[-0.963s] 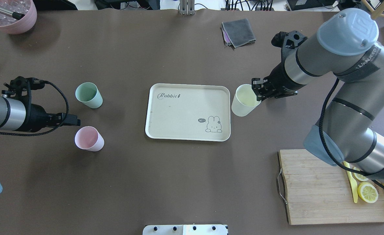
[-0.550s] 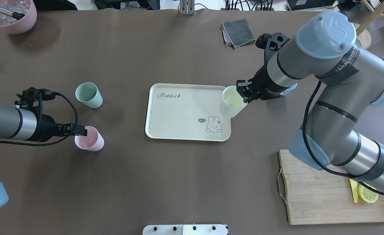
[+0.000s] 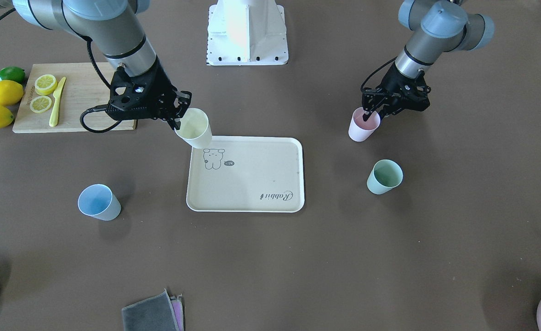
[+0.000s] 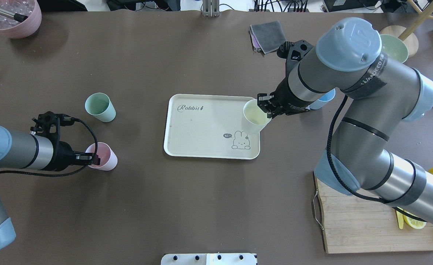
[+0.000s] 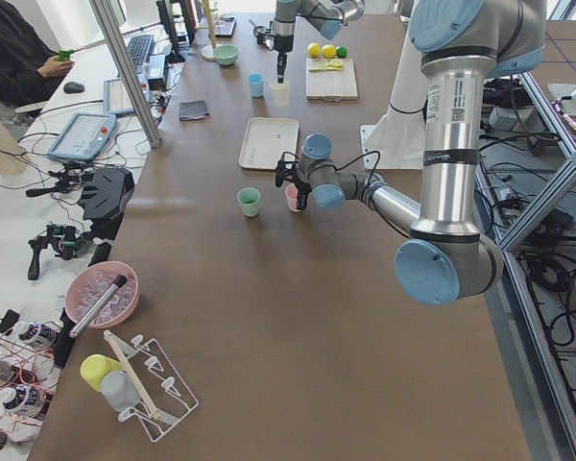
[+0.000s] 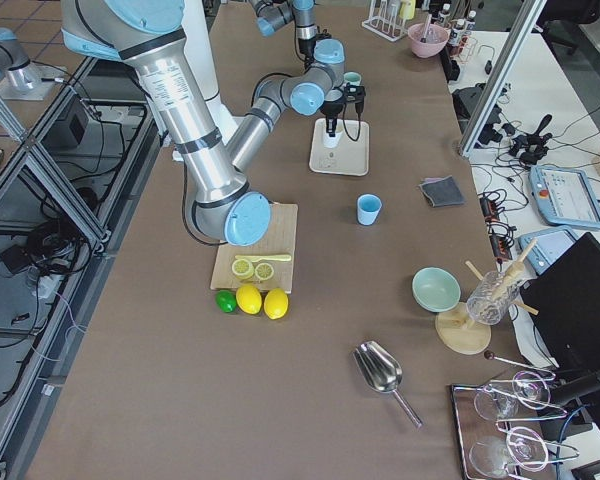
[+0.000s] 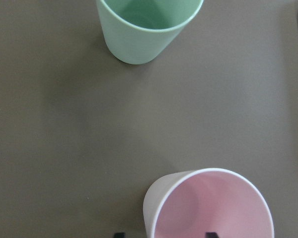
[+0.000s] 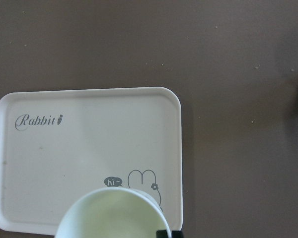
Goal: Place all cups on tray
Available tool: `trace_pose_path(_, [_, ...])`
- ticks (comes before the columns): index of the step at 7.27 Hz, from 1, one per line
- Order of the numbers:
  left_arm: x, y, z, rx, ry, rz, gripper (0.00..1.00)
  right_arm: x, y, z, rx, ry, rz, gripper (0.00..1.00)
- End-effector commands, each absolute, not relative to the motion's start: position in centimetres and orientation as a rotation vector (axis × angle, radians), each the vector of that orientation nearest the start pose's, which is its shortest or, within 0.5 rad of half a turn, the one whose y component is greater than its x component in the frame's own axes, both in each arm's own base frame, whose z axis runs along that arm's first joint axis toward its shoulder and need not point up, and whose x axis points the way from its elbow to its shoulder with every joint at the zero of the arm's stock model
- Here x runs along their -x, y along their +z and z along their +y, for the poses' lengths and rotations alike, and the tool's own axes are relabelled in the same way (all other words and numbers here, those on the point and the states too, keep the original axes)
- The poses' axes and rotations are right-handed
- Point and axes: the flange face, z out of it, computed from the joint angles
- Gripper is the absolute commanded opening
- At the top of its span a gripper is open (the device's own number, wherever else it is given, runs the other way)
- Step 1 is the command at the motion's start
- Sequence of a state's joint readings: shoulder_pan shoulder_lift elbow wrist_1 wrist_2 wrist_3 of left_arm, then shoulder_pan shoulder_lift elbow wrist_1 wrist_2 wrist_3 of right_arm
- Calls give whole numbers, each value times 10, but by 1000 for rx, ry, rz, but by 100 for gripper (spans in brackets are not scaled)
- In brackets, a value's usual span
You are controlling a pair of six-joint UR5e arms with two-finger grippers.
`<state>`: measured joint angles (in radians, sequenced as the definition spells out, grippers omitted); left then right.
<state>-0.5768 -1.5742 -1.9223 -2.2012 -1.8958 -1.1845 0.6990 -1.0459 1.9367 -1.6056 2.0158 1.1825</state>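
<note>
My right gripper (image 4: pixel 266 109) is shut on the rim of the pale yellow cup (image 4: pixel 254 118) and holds it tilted above the right edge of the cream tray (image 4: pixel 201 127), near the rabbit drawing. It shows too in the front view (image 3: pixel 196 129). My left gripper (image 4: pixel 93 159) is open at the pink cup (image 4: pixel 105 157), one finger inside the rim and one outside (image 7: pixel 119 234). The mint green cup (image 4: pixel 100 107) stands behind the pink one. The light blue cup (image 3: pixel 98 202) stands right of the tray, mostly hidden by my right arm in the overhead view.
A wooden cutting board (image 4: pixel 363 221) with lemon slices and a yellow knife lies at the near right, with whole lemons (image 3: pixel 4 93) beside it. A grey cloth (image 4: pixel 268 36) lies far right, a pink container (image 4: pixel 12 18) far left, a pale green bowl (image 4: pixel 396 47) far right.
My right arm carried the yellow cup left, from beside the tray to over its right edge. My left gripper moved down and back and now straddles the pink cup's rim.
</note>
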Motion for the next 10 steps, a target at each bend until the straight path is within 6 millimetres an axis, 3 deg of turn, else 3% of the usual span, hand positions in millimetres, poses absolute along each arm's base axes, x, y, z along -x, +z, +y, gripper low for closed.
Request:
trace_pose_path(1, [-358, 411, -370, -202, -28, 1019, 0, 409, 211, -445, -89, 87, -921, 0])
trace_pose_path(3, [-320, 381, -415, -159, -61, 1098, 0, 436, 205, -450, -98, 81, -905, 0])
trace_pose_path(4, [-330, 353, -430, -155, -70, 1101, 0, 456, 212, -452, -91, 74, -880, 0])
trace_pose_path(5, [-352, 312, -452, -143, -86, 1078, 0, 472, 222, -445, -81, 58, -856, 0])
trace_pose_path(6, [-363, 288, -461, -133, -92, 1066, 0, 487, 235, -443, -69, 45, -826, 0])
trace_pose_path(7, [-369, 278, -464, -132, -91, 1065, 0, 497, 239, -435, -68, 33, -813, 0])
trace_pose_path(9, [-395, 248, -483, -141, -139, 1072, 0, 507, 240, -426, -82, 29, -801, 99])
trace_pose_path(10, [-428, 230, -475, -147, -153, 1075, 0, 505, 237, -427, -83, 62, -807, 99])
